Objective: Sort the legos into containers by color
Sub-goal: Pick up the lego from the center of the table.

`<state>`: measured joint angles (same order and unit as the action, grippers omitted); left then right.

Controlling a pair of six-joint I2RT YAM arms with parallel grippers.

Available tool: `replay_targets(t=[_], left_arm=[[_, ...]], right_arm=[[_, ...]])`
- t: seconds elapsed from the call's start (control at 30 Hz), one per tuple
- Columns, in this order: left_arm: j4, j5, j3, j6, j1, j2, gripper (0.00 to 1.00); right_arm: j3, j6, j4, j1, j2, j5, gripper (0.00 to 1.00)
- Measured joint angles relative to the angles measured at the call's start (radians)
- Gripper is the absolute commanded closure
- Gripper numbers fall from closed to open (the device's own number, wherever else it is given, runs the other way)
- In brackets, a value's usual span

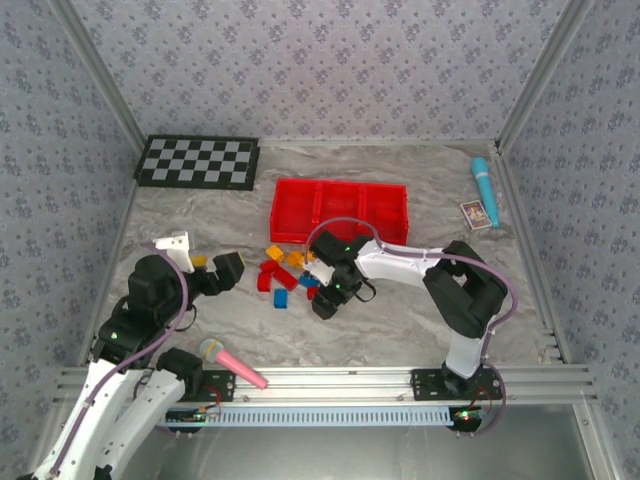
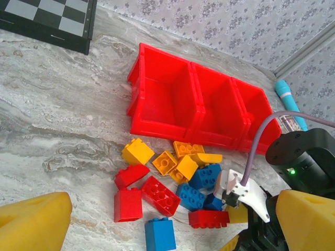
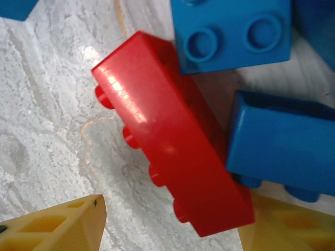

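The legos [image 1: 285, 272] lie in a loose red, blue and yellow pile in front of the red tray [image 1: 338, 240], whose three containers look bare inside [image 2: 162, 128]. My right gripper [image 1: 325, 300] is down at the pile's right end. In the right wrist view it [image 3: 170, 219] stands open astride a long red brick [image 3: 172, 141]; the left finger is clear of it, the right finger close against it. Blue bricks [image 3: 285, 141] crowd that brick's far side. The same red brick [image 2: 208, 218] lies on its side on the table. My left gripper [image 1: 205, 262] hovers wide open left of the pile [image 2: 170, 214].
A black-and-white checkered board [image 1: 197, 161] lies at the back left. A pink-handled microphone toy [image 1: 232, 364] rests by the near rail. A blue cylinder [image 1: 485, 185] and a small card [image 1: 477, 214] sit at the back right. Patterned walls enclose the table.
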<state>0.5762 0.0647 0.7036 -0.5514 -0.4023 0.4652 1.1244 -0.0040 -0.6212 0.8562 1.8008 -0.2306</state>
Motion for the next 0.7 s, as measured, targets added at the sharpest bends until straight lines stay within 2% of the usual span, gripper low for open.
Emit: replay_targets(t=[0.33,0.7], left_arm=[[0.005,-0.01,0.0,-0.012,0.0,0.0,0.0],[0.007,-0.031,-0.003,-0.027,0.0,0.0,0.0]], right_arm=[[0.013,0.016,0.05,0.005,0.016,0.032,0.34],[0.026,0.054,0.092,0.077,0.032,0.033,0.52]])
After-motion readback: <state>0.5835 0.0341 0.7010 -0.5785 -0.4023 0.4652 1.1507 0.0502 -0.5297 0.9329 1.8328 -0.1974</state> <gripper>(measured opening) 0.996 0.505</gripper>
